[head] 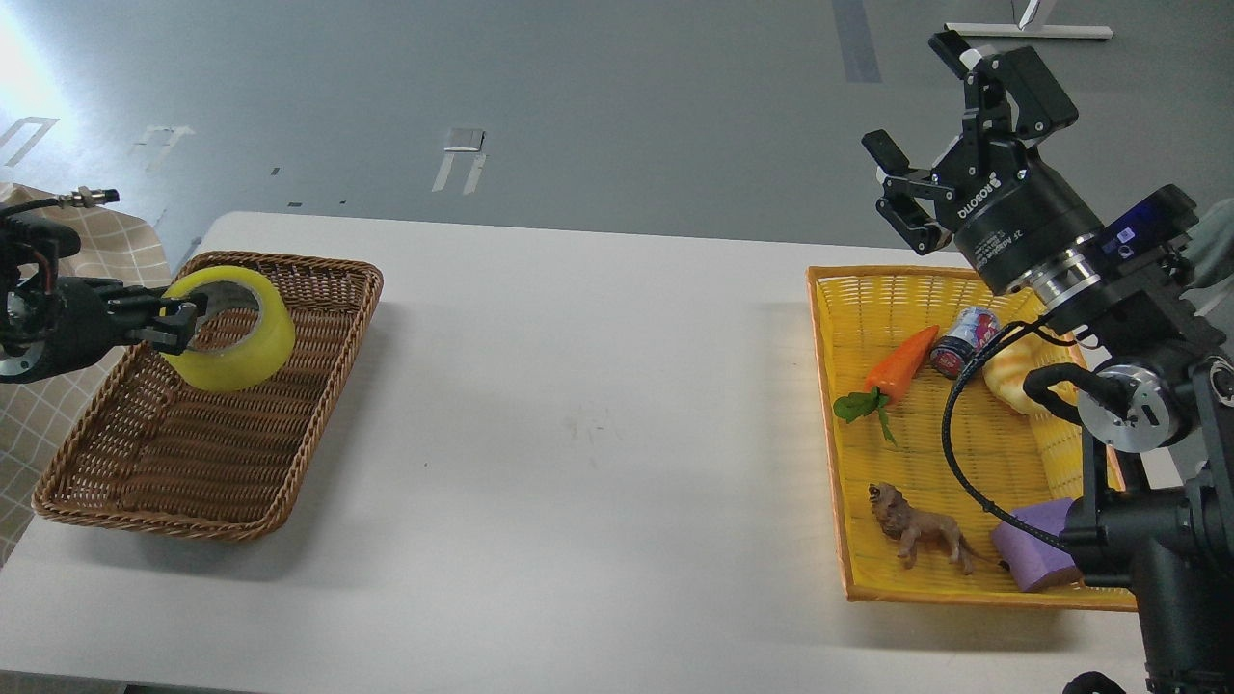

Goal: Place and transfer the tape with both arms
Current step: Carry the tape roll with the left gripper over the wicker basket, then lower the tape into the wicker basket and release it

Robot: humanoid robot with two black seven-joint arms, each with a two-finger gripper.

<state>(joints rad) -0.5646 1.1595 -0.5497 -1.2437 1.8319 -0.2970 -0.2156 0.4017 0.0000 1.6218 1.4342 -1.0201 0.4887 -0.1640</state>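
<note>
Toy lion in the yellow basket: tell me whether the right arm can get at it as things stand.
Probably yes. The right gripper is open, raised above the yellow basket, and the toy lion lies uncovered, apart from its neighbours.

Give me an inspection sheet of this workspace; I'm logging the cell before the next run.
Surface: white table, faint scuffs near the middle.
Job's things: tape held over the brown basket, which holds nothing else.
Clutter: yellow basket holds a carrot, can, bread toy, lion and purple block.
Grippers: left gripper shut on the tape's wall, one finger inside the core; right gripper open, raised above the yellow basket's far edge.
Cables: black cable loops from the right arm over the yellow basket.
Surroundings: grey floor with tape marks; checked cloth at left.
</note>
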